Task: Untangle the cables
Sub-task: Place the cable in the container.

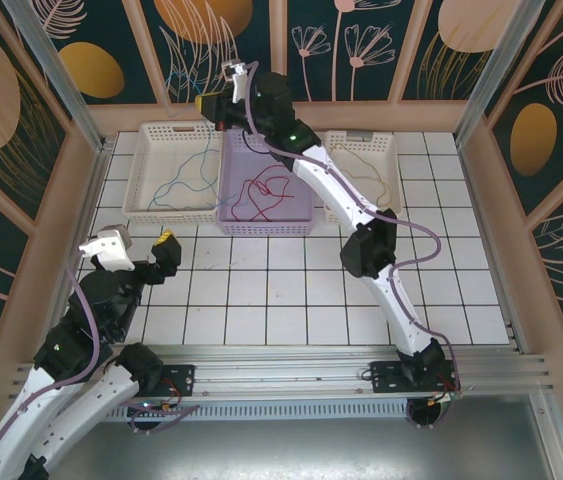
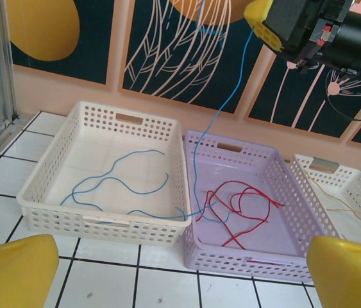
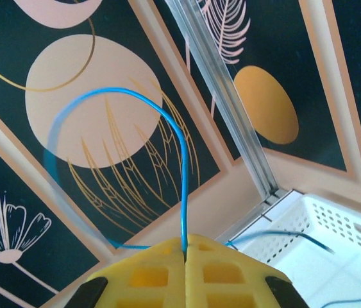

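Observation:
My right gripper point(image 1: 206, 103) is raised high above the back of the baskets, shut on a blue cable point(image 3: 183, 179) pinched between its yellow fingertips point(image 3: 184, 247). That cable point(image 2: 196, 160) hangs down into the lilac basket point(image 2: 295, 192), where its lower end lies across the red cable point(image 2: 251, 205). More blue cable point(image 2: 122, 186) lies looped in the left white basket point(image 2: 45, 212). A yellow-tan cable point(image 2: 340, 205) lies in the right white basket point(image 1: 396, 170). My left gripper point(image 1: 166, 245) hovers open over the tiles in front of the baskets, nothing between its yellow fingers point(image 2: 13, 273).
The three baskets stand side by side against the back wall point(image 1: 291, 110). White tiled table point(image 1: 281, 290) lies between them and the arm bases. The right arm point(image 1: 341, 190) stretches over the lilac basket. Metal posts point(image 1: 56, 70) frame the corners.

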Controlling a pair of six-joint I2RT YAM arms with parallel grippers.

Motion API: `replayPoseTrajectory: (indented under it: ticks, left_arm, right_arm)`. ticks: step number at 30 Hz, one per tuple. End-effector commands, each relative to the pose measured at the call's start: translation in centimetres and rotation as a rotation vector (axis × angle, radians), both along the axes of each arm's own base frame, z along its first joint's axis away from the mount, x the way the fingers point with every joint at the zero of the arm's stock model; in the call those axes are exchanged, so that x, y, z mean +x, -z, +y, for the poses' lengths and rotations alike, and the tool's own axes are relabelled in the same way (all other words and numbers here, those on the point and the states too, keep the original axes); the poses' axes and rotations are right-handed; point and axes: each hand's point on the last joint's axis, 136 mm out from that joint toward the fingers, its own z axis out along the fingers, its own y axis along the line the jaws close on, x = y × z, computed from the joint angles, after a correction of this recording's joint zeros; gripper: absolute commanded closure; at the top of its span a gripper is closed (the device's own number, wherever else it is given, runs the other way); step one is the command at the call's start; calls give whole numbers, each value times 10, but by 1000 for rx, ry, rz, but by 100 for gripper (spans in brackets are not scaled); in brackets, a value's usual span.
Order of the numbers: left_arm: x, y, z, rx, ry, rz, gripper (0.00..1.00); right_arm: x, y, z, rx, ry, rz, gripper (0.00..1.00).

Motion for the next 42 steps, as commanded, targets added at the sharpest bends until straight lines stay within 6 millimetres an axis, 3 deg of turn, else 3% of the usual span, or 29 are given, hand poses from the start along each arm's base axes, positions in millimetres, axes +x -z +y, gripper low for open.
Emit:
replayPoseTrajectory:
  ticks: [1, 5, 12, 21, 26, 32, 37, 42]
  left_arm:
    - [-1, 2, 6, -2, -30, -5, 1]
    - [-1, 2, 7, -2, -35, -9, 2]
    - [-2, 2, 8, -3, -34, -15, 2]
    - [-1, 2, 8, -3, -36, -20, 2]
    - [-1, 3, 9, -1, -39, -22, 1]
    - [-1, 3, 8, 1, -37, -21, 2]
    - [0, 4, 8, 2, -37, -19, 2]
    - [-1, 4, 8, 2, -38, -19, 1]
  right_arm:
    - [-48, -94, -3, 119, 4, -214, 100]
    - [-66, -107, 7, 143, 4, -271, 100]
    - [-46, -86, 10, 152, 16, -221, 100]
    - [9, -8, 12, 130, 26, -65, 100]
    - [27, 10, 4, 159, 18, -7, 100]
    - [21, 35, 16, 75, -6, 8, 100]
    - [11, 32, 24, 38, 4, -18, 100]
    - [17, 69, 33, -41, 45, -1, 100]
